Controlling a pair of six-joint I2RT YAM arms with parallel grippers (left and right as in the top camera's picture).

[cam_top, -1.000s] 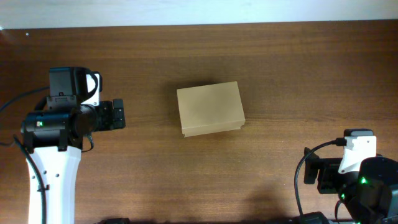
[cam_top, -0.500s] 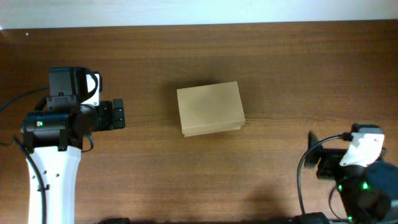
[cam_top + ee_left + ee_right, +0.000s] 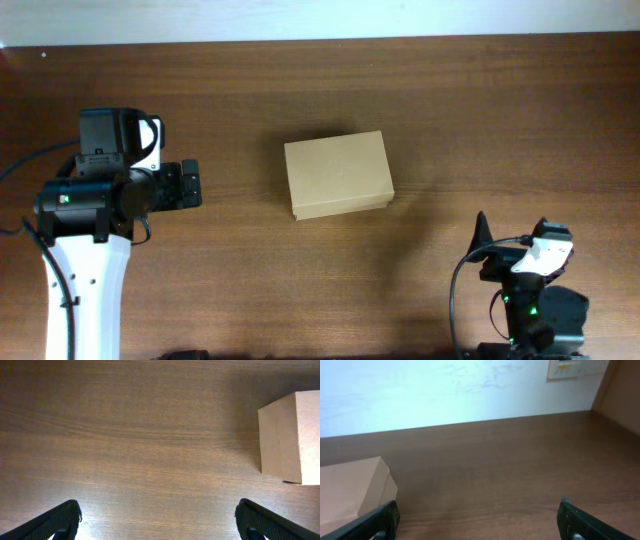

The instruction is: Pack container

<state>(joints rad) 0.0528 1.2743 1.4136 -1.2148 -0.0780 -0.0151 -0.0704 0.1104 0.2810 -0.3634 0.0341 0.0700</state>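
The container (image 3: 338, 175) is seen flat on the worktop (image 3: 450, 100), its lid apparently shut, though the seam is poorly resolved. The left fingers (image 3: 62, 519) are held spread wide, well to the container's left. The right fingers (image 3: 380, 520) are likewise spread, well apart from the container on its right.

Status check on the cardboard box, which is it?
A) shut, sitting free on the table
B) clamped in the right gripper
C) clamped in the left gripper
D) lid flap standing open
A: the cardboard box sits shut on the table, with the left gripper and the right gripper both open and well apart from it.
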